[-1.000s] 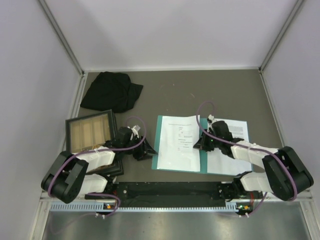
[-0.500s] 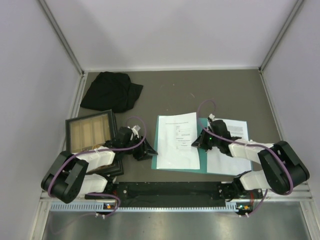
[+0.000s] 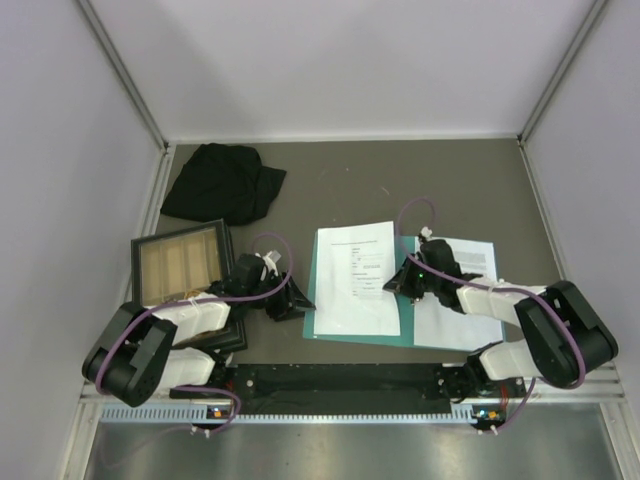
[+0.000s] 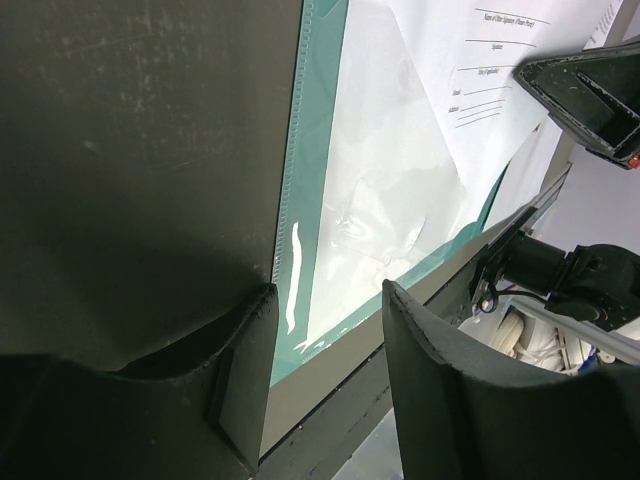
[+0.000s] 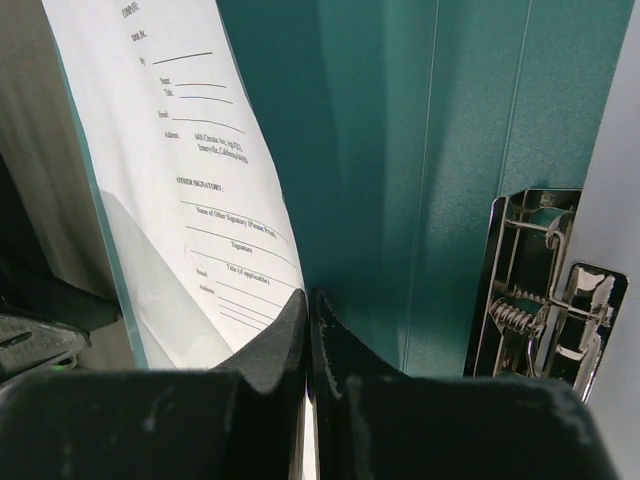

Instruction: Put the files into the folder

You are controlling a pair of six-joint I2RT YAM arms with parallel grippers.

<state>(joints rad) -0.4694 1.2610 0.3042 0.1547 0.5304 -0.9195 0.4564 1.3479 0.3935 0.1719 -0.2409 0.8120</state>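
The sheet [image 5: 170, 180] rests on the open teal folder [image 5: 400, 150] mid-table, its right edge pinched in the clenched right gripper [image 5: 308, 325]. Only the right wrist view shows the folder's chrome spring clip [image 5: 540, 290]; it also shows legible print: "OTHER SIGNATORY", "Signature", "Title (if applicable)". Only the left wrist view shows a glossy clear film [image 4: 380, 200] over the folder's left part, with the left gripper [image 4: 330, 300] spread and empty at that edge.
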